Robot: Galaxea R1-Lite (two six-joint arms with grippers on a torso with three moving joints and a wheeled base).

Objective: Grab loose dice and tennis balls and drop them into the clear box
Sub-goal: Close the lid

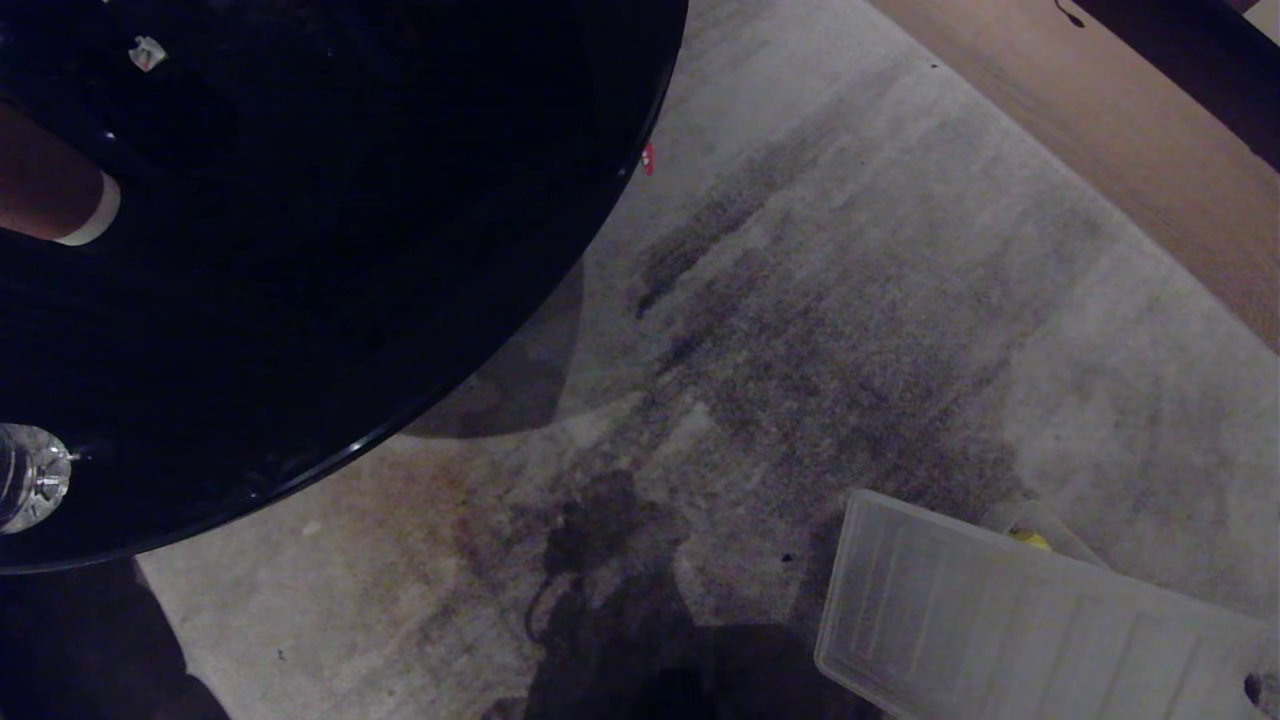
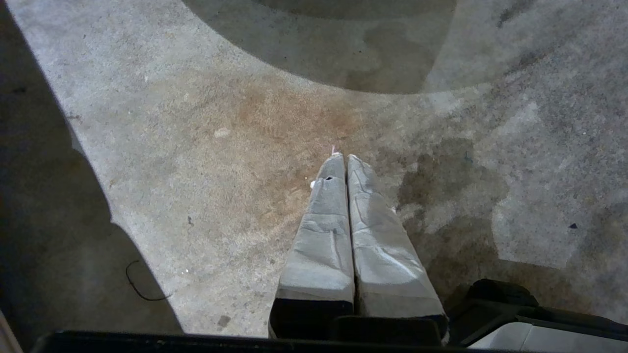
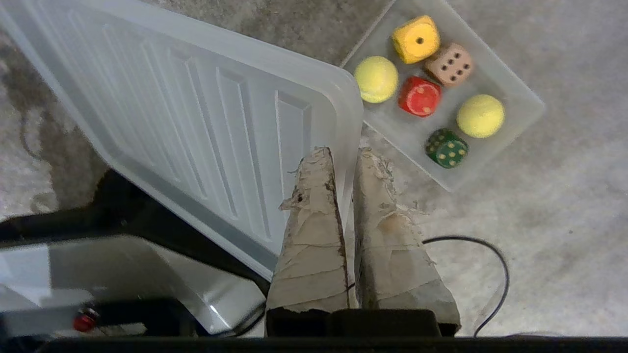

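The right gripper (image 3: 343, 157) hung above the stained carpet (image 1: 850, 330) with its taped fingers (image 3: 314, 225) pinching the rounded edge of the flat ribbed lid (image 3: 196, 127). A thin black cable (image 3: 495, 255) curled on the carpet just beside it. Past the lid's corner lay the clear box (image 3: 520, 98), and everything was already in it: the yellow die (image 3: 416, 39), the tan die (image 3: 449, 63), the red die (image 3: 419, 95), the dark green die (image 3: 446, 148) and both tennis balls (image 3: 376, 78), sitting close together in two rough rows. In the head view the lid covered nearly all of the box, leaving only a sliver of yellow showing. The left gripper (image 2: 345, 158) hung over bare carpet, clenched and empty. Farther off stood a round black table (image 1: 300, 250) with a plastic bottle (image 1: 30, 490) at its edge, and beyond the carpet ran a wooden board (image 1: 1130, 130).
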